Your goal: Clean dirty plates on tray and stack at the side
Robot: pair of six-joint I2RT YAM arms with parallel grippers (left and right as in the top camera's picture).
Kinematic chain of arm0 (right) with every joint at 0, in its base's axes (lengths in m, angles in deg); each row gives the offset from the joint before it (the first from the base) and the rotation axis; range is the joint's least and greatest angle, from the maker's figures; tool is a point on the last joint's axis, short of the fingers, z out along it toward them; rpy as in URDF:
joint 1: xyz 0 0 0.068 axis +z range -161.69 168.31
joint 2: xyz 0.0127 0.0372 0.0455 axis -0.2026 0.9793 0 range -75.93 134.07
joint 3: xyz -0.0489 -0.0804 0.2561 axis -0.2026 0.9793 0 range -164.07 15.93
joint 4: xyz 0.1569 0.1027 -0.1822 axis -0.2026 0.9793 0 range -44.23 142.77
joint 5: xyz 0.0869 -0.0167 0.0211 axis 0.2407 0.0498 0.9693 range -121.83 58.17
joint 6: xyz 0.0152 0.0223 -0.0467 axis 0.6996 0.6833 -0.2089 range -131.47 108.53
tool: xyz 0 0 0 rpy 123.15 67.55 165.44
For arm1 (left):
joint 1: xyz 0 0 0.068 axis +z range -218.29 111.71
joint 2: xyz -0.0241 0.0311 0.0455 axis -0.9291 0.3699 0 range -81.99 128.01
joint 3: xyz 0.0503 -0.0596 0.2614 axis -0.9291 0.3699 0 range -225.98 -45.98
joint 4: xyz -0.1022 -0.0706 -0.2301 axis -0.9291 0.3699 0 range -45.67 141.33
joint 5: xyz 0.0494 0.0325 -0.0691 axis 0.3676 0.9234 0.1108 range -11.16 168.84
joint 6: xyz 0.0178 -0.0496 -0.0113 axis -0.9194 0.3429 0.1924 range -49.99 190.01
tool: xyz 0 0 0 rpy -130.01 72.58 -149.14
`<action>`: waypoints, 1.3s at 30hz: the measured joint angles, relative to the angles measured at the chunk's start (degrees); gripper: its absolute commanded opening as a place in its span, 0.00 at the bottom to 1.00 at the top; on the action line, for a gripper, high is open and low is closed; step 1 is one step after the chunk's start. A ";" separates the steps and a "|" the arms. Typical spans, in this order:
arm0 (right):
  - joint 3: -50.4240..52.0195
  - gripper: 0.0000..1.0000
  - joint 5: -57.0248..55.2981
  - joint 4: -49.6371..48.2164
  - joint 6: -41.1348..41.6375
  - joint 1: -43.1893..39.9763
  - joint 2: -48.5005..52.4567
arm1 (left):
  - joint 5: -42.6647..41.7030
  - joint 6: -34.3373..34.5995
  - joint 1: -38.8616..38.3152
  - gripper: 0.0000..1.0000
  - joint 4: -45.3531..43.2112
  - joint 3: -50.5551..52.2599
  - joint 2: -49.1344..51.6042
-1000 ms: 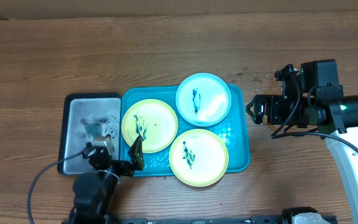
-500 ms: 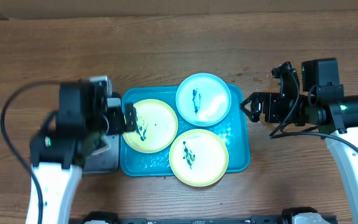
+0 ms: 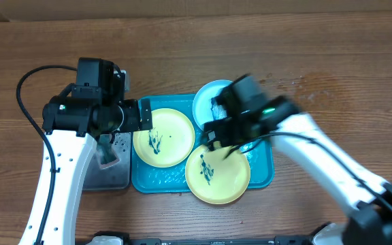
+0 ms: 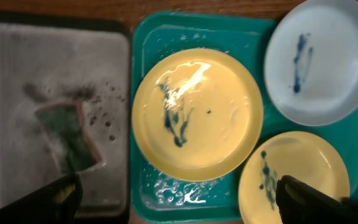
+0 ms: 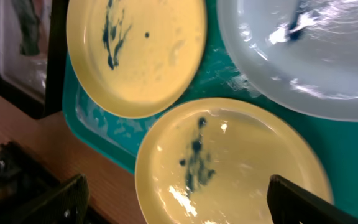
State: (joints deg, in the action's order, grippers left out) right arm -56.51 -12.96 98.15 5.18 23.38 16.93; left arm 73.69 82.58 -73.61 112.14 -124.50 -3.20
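Three smeared plates lie in the turquoise tray: a yellow-green one at the left, a yellow-green one at the front, and a light blue one at the back, partly hidden by my right arm. My left gripper is open and empty above the tray's left edge. The left wrist view shows the left plate between its open fingers. My right gripper is blurred, open and empty above the front plate; one finger is over that plate, the other beside it.
A grey metal tray with black rim lies left of the turquoise tray and holds a green sponge, which also shows in the left wrist view. Bare wooden table surrounds both trays.
My right arm has swung from the table's right side to above the tray. My left arm rose from the front edge to the tray's left side, then shifted slightly.
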 measured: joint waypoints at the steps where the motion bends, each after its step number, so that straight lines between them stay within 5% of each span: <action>1: 0.00 0.90 -1.31 -1.20 1.64 2.25 1.20 | 1.64 1.36 0.13 1.00 0.70 0.00 0.07; 9: 0.00 0.80 -7.08 -9.14 10.84 9.20 8.52 | 12.70 8.35 0.59 0.93 2.23 -0.02 0.09; 28: 0.02 0.78 -8.41 -20.85 14.51 9.11 15.80 | 14.38 8.04 0.59 0.97 0.57 -0.02 0.09; 33: 0.02 0.74 -8.70 -21.22 15.02 9.05 16.81 | 14.36 8.04 0.59 0.84 0.48 -0.02 0.09; 35: 0.02 0.70 -8.79 -21.92 15.54 8.92 18.97 | 14.27 7.93 0.59 0.66 1.18 -0.02 0.09; 39: -0.74 0.65 -8.63 -23.21 16.57 8.74 21.05 | 13.75 7.89 0.59 0.58 2.34 -0.02 0.09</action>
State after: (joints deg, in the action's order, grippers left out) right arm -57.26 -21.59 74.94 21.75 32.13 37.97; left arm 87.44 90.47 -73.02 114.48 -124.52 -3.12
